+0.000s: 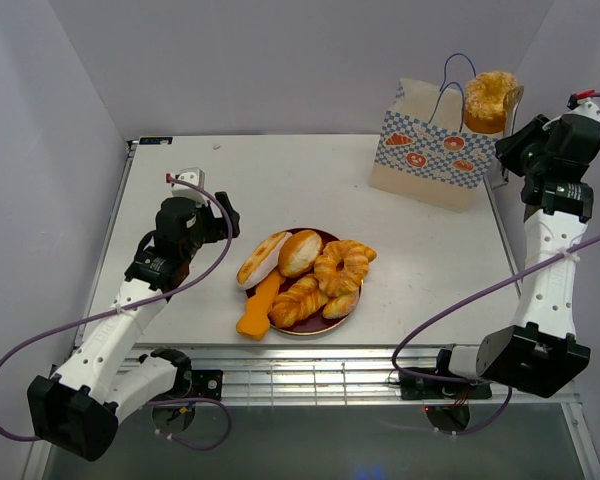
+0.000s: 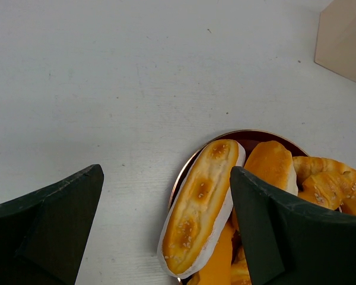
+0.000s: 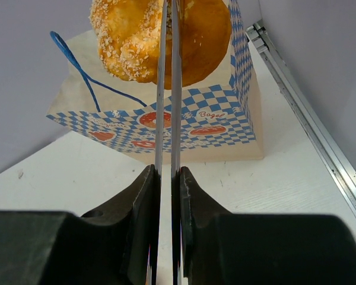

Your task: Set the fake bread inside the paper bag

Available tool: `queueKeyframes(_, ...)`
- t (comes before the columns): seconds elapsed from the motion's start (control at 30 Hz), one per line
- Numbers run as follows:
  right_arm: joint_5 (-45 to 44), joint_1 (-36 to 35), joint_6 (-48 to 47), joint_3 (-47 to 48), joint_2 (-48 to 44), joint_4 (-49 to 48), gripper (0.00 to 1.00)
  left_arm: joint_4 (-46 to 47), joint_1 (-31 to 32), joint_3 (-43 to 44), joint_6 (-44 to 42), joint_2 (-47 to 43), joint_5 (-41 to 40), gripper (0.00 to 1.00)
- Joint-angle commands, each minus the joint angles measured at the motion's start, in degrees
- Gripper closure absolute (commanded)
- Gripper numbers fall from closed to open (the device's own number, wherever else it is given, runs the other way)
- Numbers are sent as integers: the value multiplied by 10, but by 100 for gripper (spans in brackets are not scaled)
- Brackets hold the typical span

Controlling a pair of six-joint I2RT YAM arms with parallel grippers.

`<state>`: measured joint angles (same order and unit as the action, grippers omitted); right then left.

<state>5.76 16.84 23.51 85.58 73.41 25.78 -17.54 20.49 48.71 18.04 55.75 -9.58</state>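
Right gripper (image 3: 167,173) clamps metal tongs (image 3: 159,119) pinching a fake bread ring (image 3: 127,41) above the paper bag (image 3: 225,122) — likely light, stiff, slick — best held across its middle.

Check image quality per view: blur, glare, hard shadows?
Top external: even diffuse light, faint shadows, paper bag and plate sharp. Left wrist: sesame roll crisp, table bright, end effector dark with little detail. Right wrist: tongs run up the frame's middle, hiding a strip of the bagel; no harsh glare.
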Motion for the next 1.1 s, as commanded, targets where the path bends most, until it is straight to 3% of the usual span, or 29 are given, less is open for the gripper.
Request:
queueKeyframes(0.0, 35, 0, -14, 15, 9, -70, 92, 8, 1, 16, -1, 2, 18, 2)
queueKeyframes(0.27, 61, -4, -19, 31, 47, -71, 90, 10, 2, 15, 0, 2, 27, 2)
queueKeyframes(0.4, 71, -9, -23, 34, 57, -70, 79, 9, 2, 17, -2, 3, 37, 2)
queueKeyframes(0.53, 76, -14, -26, 28, 60, -71, 62, 10, 2, 17, -3, 4, 40, 2)
queueKeyframes(0.7, 82, -15, -29, 30, 60, -70, 52, 9, 2, 17, -3, 5, 40, 2)
queueKeyframes(1.07, 92, -15, -29, 63, 55, -54, 49, 9, 2, 16, -4, 5, 40, 2)
